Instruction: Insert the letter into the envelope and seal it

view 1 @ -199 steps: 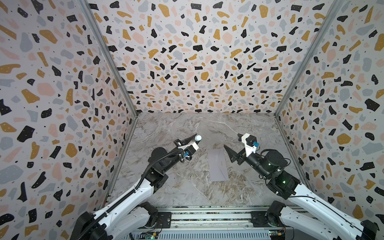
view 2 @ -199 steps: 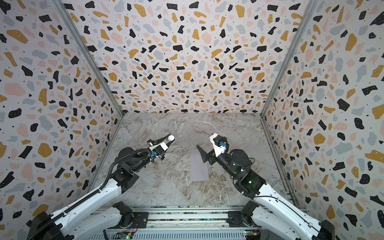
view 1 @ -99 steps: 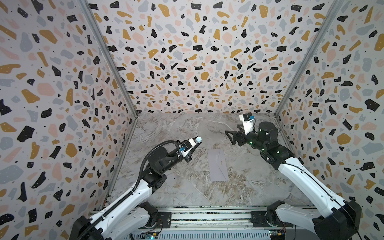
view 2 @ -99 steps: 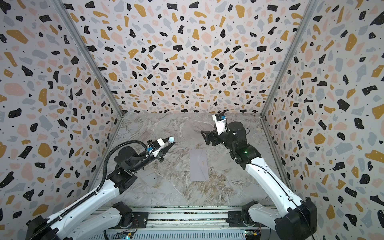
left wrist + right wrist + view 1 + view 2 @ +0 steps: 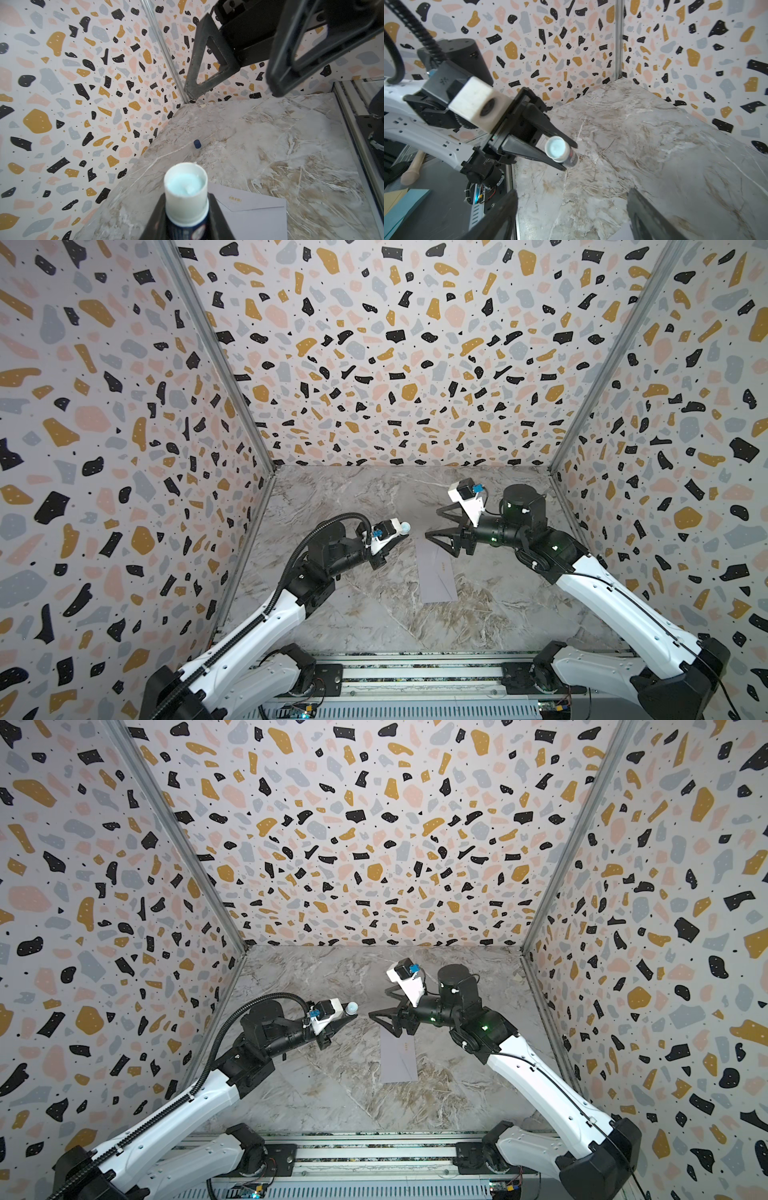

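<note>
top views: envelope (image 5: 436,574) flat on the table (image 5: 374,614), no letter in sight, so you've probably got it inside; right gripper (image 5: 434,523) gaping, empty, over its far end | left wrist: cap (image 5: 197,144) lying loose, flap (image 5: 239,204) looks down, glued or not can't tell | right wrist: left gripper (image 5: 570,158) clamped on glue stick (image 5: 559,150), sealing's left

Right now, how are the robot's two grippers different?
The left gripper is shut on a glue stick; the right gripper is open and empty. The right gripper hangs near the far end of the envelope; the left gripper hangs off to its side. Both are black.
</note>
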